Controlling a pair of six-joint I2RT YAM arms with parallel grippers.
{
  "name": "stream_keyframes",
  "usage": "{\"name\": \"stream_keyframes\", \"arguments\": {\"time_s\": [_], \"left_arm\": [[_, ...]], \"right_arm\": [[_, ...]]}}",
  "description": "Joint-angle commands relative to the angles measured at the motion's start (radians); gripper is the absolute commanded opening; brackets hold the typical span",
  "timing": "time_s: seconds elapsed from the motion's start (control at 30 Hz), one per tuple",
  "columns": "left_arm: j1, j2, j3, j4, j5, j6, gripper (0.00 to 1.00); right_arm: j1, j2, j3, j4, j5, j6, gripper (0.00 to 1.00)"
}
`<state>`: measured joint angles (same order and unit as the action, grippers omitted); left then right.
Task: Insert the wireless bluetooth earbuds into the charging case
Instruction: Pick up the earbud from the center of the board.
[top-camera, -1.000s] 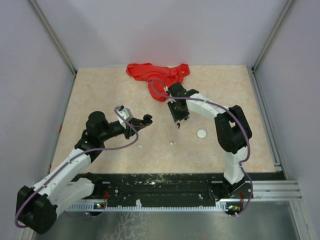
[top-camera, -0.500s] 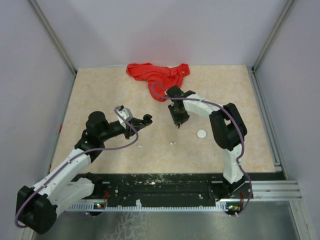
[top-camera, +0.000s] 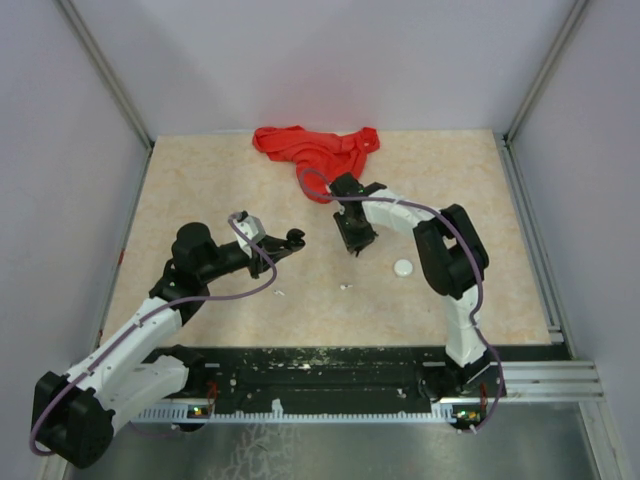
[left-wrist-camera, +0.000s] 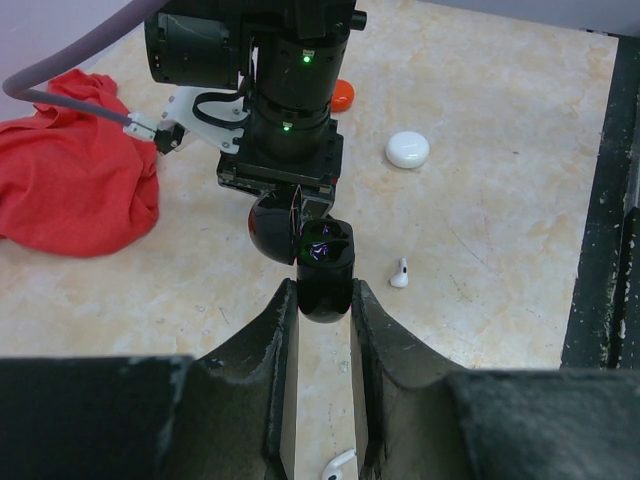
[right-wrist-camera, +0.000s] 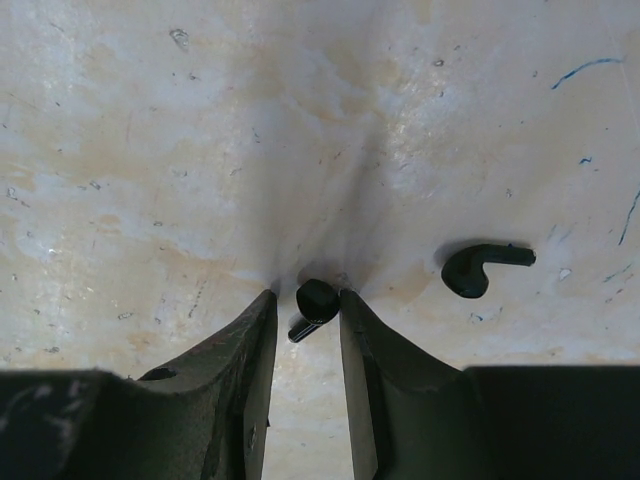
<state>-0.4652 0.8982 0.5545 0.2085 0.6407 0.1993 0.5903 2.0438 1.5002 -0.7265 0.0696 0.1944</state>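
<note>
Earbud (right-wrist-camera: 316, 301) btwn right claw (right-wrist-camera: 308, 312) tips, another (right-wrist-camera: 478, 266) to right.

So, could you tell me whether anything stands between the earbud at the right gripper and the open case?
Nothing visible does. The black earbud sits between the right gripper's fingers. The left gripper holds the black case with its lid open, and only bare table lies between.

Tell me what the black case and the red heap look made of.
Black case: likely hard glossy plastic; its rounded shell shows highlights. Red heap: soft fabric, matte, lying in folds and creases; probably a cloth or garment, which one is unclear.
</note>
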Motion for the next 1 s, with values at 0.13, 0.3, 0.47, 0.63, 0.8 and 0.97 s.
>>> {"name": "stream_keyframes", "arguments": {"time_s": [0.13,0.3,0.47,0.63,0.8,0.97], "left_arm": [[-0.006,-0.004,0.004,0.032,0.026,-0.002,0.01],[-0.008,0.001,0.005,0.032,0.032,-0.005,0.01],[-0.007,0.002,0.007,0.032,0.036,-0.008,0.01],[-0.008,0.001,0.005,0.032,0.039,-0.007,0.01],[-0.009,-0.002,0.006,0.031,0.041,-0.007,0.01],[-0.011,-0.003,0.006,0.031,0.043,-0.008,0.01]], "right_arm": [[0.019,-0.069,0.025,-0.008,-0.056,-0.016,0.33],[0.025,-0.084,0.027,-0.012,-0.1,-0.021,0.33],[0.026,-0.117,0.006,-0.011,-0.16,-0.033,0.33],[0.026,-0.164,-0.031,0.03,-0.165,-0.096,0.33],[0.027,-0.138,0.0,-0.017,-0.124,-0.234,0.33],[0.044,-0.099,0.011,-0.031,-0.104,-0.365,0.33]]}}
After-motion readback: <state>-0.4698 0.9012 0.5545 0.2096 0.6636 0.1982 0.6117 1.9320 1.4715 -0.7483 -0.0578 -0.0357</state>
